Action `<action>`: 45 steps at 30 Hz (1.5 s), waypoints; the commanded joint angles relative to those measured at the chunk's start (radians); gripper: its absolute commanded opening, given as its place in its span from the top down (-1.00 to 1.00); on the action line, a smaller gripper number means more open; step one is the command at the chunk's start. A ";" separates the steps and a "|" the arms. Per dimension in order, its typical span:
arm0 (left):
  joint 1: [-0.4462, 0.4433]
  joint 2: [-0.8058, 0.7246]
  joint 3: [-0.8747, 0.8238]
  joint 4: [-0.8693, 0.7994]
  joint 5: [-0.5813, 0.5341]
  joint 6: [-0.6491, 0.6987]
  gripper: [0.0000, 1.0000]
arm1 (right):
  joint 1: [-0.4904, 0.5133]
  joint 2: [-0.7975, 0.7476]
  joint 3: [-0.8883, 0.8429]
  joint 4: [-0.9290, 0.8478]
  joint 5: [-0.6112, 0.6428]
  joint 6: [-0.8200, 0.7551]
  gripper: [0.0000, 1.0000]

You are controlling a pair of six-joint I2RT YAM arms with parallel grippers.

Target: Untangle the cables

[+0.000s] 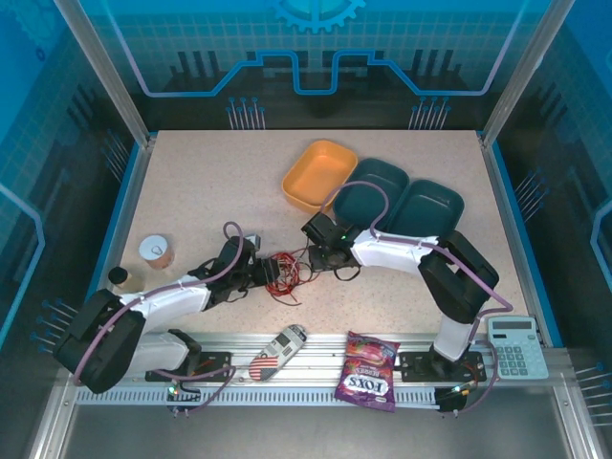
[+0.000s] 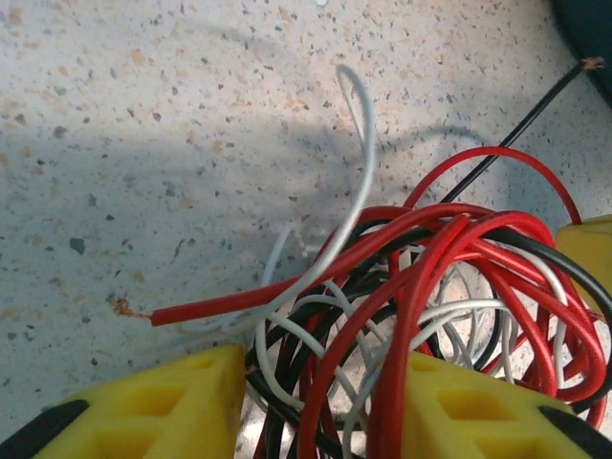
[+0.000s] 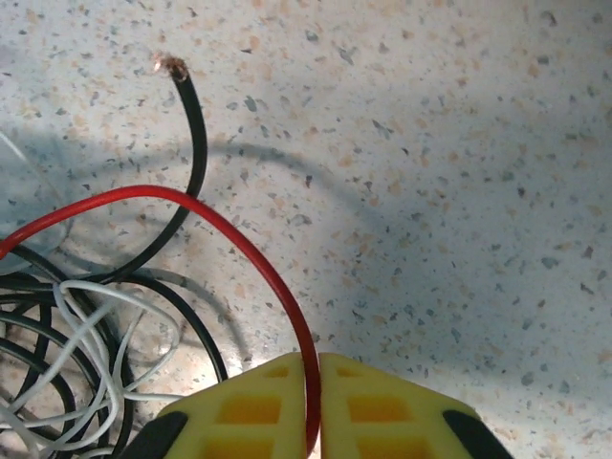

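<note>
The right jaws pinch shut on the red cable [image 3: 163,190], which arcs forward from them into the tangled cables [image 2: 449,277] on the table [image 3: 430,191], straddled by half-open left jaws, grip uncertain.

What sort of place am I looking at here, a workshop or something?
Most likely a robot test cell in a lab: two arms bolted to a metal rail, blue panelled walls around the speckled table, and practice props like tangled cables, an orange tray and a calculator.

"fox's" brand name on purple candy bag [image 1: 367,371]
</note>
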 commanded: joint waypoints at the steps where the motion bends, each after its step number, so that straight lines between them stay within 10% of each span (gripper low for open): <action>1: -0.008 -0.010 0.041 -0.004 -0.052 0.012 0.37 | 0.001 -0.041 0.024 0.008 0.023 -0.027 0.87; 10: -0.004 -0.047 0.108 -0.096 -0.174 0.066 0.73 | 0.000 -0.133 0.023 0.093 0.035 -0.073 1.00; 45: 0.077 0.035 0.106 0.014 -0.203 0.060 0.71 | 0.004 -0.551 0.177 -0.032 0.033 -0.264 1.00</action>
